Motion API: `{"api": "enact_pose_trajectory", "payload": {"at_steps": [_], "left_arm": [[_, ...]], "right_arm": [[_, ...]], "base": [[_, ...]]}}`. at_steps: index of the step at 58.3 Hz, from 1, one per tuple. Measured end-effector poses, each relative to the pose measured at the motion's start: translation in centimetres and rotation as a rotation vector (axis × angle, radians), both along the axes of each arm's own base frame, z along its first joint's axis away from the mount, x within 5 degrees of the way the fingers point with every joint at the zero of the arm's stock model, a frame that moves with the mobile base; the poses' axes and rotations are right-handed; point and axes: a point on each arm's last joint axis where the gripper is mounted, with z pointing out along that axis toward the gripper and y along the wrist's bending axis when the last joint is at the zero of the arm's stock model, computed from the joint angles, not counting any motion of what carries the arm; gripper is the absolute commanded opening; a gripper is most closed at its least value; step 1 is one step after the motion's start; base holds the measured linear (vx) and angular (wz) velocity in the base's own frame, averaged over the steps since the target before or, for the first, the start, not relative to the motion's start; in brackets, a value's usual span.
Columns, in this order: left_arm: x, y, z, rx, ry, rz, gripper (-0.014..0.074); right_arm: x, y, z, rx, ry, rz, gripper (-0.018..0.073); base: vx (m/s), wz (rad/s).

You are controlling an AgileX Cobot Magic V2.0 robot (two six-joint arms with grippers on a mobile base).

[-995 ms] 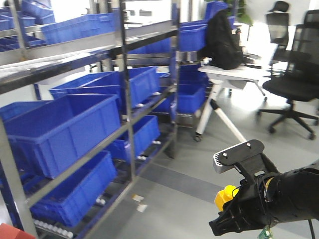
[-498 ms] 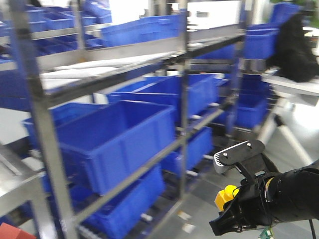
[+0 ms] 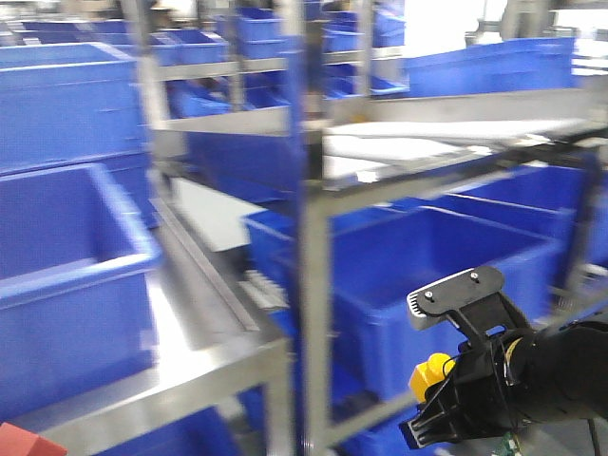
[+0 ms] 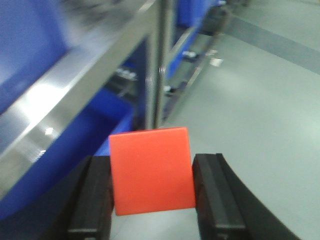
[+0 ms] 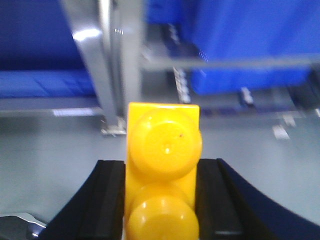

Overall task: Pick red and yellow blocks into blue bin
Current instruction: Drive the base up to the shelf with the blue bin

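While working toward the drop-off by the shelves (image 3: 204, 366), hold the squeeze: left pincer (image 4: 154, 162) clenched on the red cube (image 4: 150, 180), right pincer (image 5: 162, 167) clenched on the yellow brick (image 5: 164, 140), both up in the air, not in any bin yet. Best not to loosen either grip with the front view this smeared. Line up first with the blue bin (image 3: 85, 275), probably the wide-rimmed one on the near left shelf, though hard to say for sure among so many. Get each pincer right over the open top, inside the rim, then let go low to avoid a bounce-out.
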Motion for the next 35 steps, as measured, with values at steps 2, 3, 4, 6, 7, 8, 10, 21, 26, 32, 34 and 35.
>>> {"api": "enact_pose_trajectory", "payload": {"at_steps": [2, 3, 4, 6, 7, 8, 10, 21, 26, 32, 34, 35], "left_arm": [[0.00, 0.00, 0.00, 0.000, 0.000, 0.000, 0.0288], [-0.02, 0.00, 0.01, 0.000, -0.001, 0.000, 0.0288], [-0.04, 0.01, 0.03, 0.000, -0.002, 0.000, 0.0288], [-0.04, 0.01, 0.03, 0.000, -0.002, 0.000, 0.0288], [-0.04, 0.01, 0.03, 0.000, -0.002, 0.000, 0.0288], [-0.04, 0.01, 0.03, 0.000, -0.002, 0.000, 0.0288], [-0.04, 0.02, 0.03, 0.000, -0.002, 0.000, 0.0288], [-0.06, 0.02, 0.04, 0.000, -0.003, 0.000, 0.0288], [-0.07, 0.02, 0.05, 0.000, -0.004, 0.000, 0.0288], [-0.07, 0.02, 0.05, 0.000, -0.004, 0.000, 0.0288], [-0.07, 0.02, 0.05, 0.000, -0.004, 0.000, 0.0288], [-0.07, 0.02, 0.05, 0.000, -0.004, 0.000, 0.0288]], "right_arm": [[0.00, 0.00, 0.00, 0.000, 0.000, 0.000, 0.0225], [0.00, 0.00, 0.00, 0.000, 0.000, 0.000, 0.0225], [0.00, 0.00, 0.00, 0.000, 0.000, 0.000, 0.0225], [0.00, 0.00, 0.00, 0.000, 0.000, 0.000, 0.0225], [0.00, 0.00, 0.00, 0.000, 0.000, 0.000, 0.0225], [0.00, 0.00, 0.00, 0.000, 0.000, 0.000, 0.0225], [0.00, 0.00, 0.00, 0.000, 0.000, 0.000, 0.0225], [0.00, 0.03, 0.01, 0.000, -0.001, 0.001, 0.0225], [-0.01, 0.02, 0.00, 0.000, 0.000, 0.001, 0.0225], [-0.01, 0.02, 0.00, 0.000, 0.000, 0.001, 0.0225], [-0.01, 0.02, 0.00, 0.000, 0.000, 0.001, 0.0225], [-0.01, 0.02, 0.00, 0.000, 0.000, 0.001, 0.0225]], "base": [[0.10, 0.73], [0.09, 0.73], [0.09, 0.73], [0.08, 0.71], [0.08, 0.71], [0.07, 0.70], [0.07, 0.68], [0.06, 0.62], [0.05, 0.53], [0.04, 0.42], [0.03, 0.34], [0.03, 0.33]]}}
